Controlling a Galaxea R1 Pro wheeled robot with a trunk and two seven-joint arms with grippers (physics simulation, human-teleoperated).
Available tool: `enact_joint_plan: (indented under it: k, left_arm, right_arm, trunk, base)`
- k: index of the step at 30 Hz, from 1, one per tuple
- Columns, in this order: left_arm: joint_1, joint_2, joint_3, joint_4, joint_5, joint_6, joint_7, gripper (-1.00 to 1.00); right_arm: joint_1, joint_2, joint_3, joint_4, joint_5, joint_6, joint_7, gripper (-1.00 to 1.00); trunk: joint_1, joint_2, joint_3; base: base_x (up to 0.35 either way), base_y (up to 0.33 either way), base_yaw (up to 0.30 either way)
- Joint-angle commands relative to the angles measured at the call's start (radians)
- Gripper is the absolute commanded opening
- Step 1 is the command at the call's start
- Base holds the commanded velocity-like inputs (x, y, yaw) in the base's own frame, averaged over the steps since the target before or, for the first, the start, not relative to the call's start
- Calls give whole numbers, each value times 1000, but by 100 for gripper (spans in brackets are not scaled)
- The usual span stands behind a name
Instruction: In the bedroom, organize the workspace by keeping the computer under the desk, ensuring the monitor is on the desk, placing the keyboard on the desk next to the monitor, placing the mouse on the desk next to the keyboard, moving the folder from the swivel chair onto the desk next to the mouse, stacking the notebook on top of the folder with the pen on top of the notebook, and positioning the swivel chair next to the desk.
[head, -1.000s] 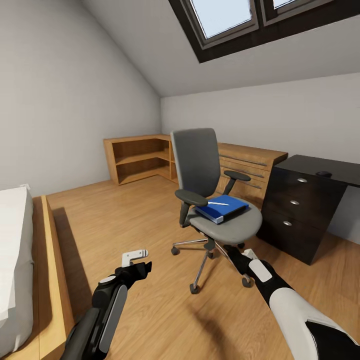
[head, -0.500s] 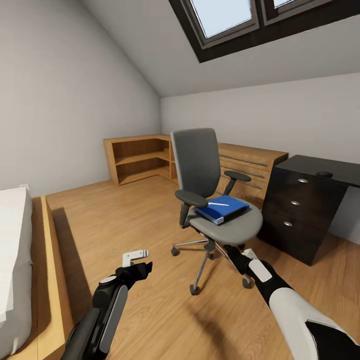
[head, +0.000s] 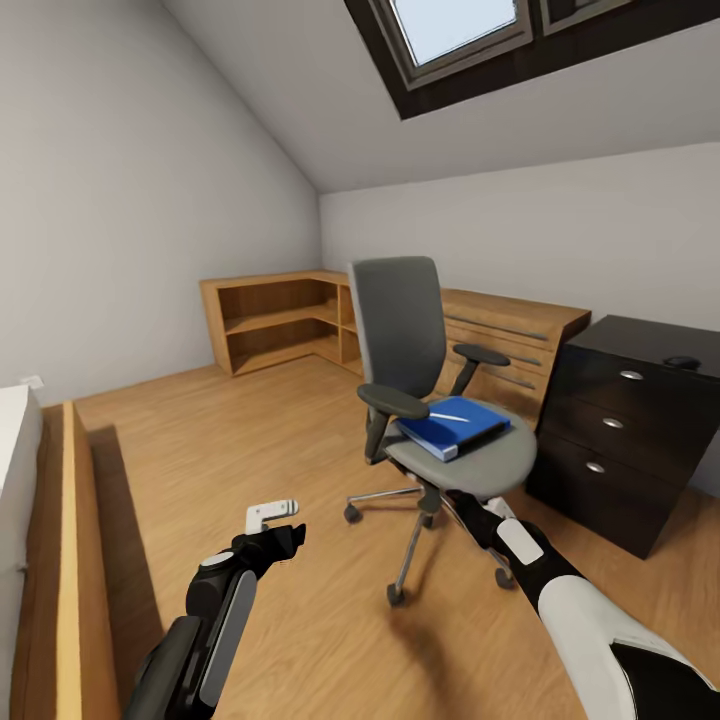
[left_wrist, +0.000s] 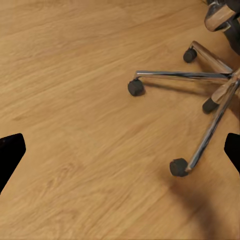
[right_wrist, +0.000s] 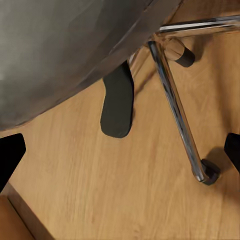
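The grey swivel chair (head: 400, 320) stands mid-room on the wooden floor. On its seat lies the blue folder (head: 455, 430), and a white pen (head: 452, 417) rests on top of it. To the right is the black desk (head: 640, 345) with drawers, and a dark mouse (head: 683, 362) sits on its top. My left gripper (head: 272, 514) hangs open over bare floor left of the chair; the left wrist view shows the chair's chrome base (left_wrist: 210, 95). My right gripper (head: 478, 512) is open, low by the seat's front edge, pointing down at the floor.
A bed (head: 12, 520) in a wooden frame (head: 70, 560) runs along the left. Low wooden shelves (head: 270, 320) and a wooden cabinet (head: 520, 330) line the far wall behind the chair. A chair caster (right_wrist: 210, 172) lies close to my right gripper.
The whole picture has shifted: the camera has moved forward and turned slightly right, so the chair and desk look nearer and the bed slides left. Both arms keep their pose.
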Motion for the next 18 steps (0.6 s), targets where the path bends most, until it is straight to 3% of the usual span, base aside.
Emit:
enact_joint_plan:
  k: [1, 18]
  left_arm:
    - [-1, 0, -1, -1, 11, 3, 9, 100]
    - [-1, -1, -6, 11, 11, 3, 9, 100]
  right_arm:
    - [-1, 0, -9, -1, -4, 6, 3, 100]
    - [-1, 0, -9, -2, -3, 4, 5, 100]
  trunk:
    - [0, 0, -1]
    - [0, 0, -1]
  base:
    - [318, 0, 0]
    - [321, 66, 0]
